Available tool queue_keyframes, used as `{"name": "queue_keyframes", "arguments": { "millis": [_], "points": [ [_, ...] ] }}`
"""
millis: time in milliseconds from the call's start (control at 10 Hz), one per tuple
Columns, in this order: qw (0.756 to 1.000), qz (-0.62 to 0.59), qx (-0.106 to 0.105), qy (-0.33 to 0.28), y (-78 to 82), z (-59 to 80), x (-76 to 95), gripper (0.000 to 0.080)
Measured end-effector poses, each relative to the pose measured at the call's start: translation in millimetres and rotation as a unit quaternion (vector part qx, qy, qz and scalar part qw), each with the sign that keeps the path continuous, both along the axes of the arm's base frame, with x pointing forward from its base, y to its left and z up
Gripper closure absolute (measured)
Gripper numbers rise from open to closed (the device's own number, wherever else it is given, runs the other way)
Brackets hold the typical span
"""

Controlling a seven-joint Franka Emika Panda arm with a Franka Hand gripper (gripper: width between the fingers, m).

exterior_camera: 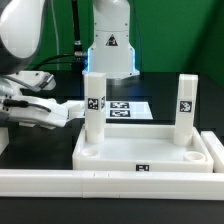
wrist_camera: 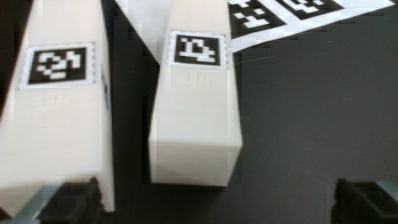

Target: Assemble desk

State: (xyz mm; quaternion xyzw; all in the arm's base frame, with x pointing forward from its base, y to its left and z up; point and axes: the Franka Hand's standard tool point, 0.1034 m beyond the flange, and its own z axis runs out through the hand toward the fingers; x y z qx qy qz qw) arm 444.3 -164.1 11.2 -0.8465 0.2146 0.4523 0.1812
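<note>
Exterior view: shows a large shallow rimmed rectangular white plastic tabletop [exterior_camera: 120, 158] lying on the black surface [exterior_camera: 45, 140] at six o'clock of the frame. Already carries two short square white plastic leg blocks [exterior_camera: 94, 108] upright at its ten o'clock and two o'clock corners, each tagged in black and white. Shows also a long white border rail [exterior_camera: 60, 182] touching or just beside the tabletop at its six o'clock, and the marker board [exterior_camera: 128, 108] flat at its twelve o'clock.

Wrist view: looks down on two more leg blocks lying flat, close side by side, the middle block [wrist_camera: 196, 105] and its neighbour [wrist_camera: 54, 100], parted only by a narrow dark gap. Seems to place them at nine o'clock of the tabletop. Finds the gripper [wrist_camera: 217, 203] spread wide, holding nothing, poised over the near end of the middle block.

Looks like lining up to grasp the middle block for a free corner. Risks landing the finger [wrist_camera: 68, 203] nearest the neighbour on that block instead of in the gap, owing to the tight spacing; would then shove it, or pinch both together. Risks too a skewed grip so near the block's end, hence a tilted leg jamming at its socket. Cannot tell the height above the blocks.
</note>
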Motion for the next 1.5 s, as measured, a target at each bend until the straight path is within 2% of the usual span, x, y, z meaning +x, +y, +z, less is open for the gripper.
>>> {"name": "queue_keyframes", "arguments": {
  "millis": [300, 500, 600, 700, 900, 1300, 1500],
  "points": [
    [1.000, 0.007, 0.000, 0.008, 14.4, -8.9, -11.2, 0.0150],
    [1.000, 0.007, 0.001, 0.009, 14.8, -9.4, -12.9, 0.0150],
    [1.000, 0.006, 0.001, 0.009, 14.0, -9.2, -12.7, 0.0210],
    [1.000, 0.006, 0.001, 0.009, 13.8, -9.1, -12.6, 0.0210],
    [1.000, 0.006, 0.001, 0.009, 13.8, -9.0, -12.6, 0.0518],
    [1.000, 0.008, 0.001, 0.005, 13.7, -8.0, -9.3, 0.0514],
    [1.000, 0.007, 0.001, -0.005, 6.2, -3.2, -1.6, 0.0514]
  ]
}}
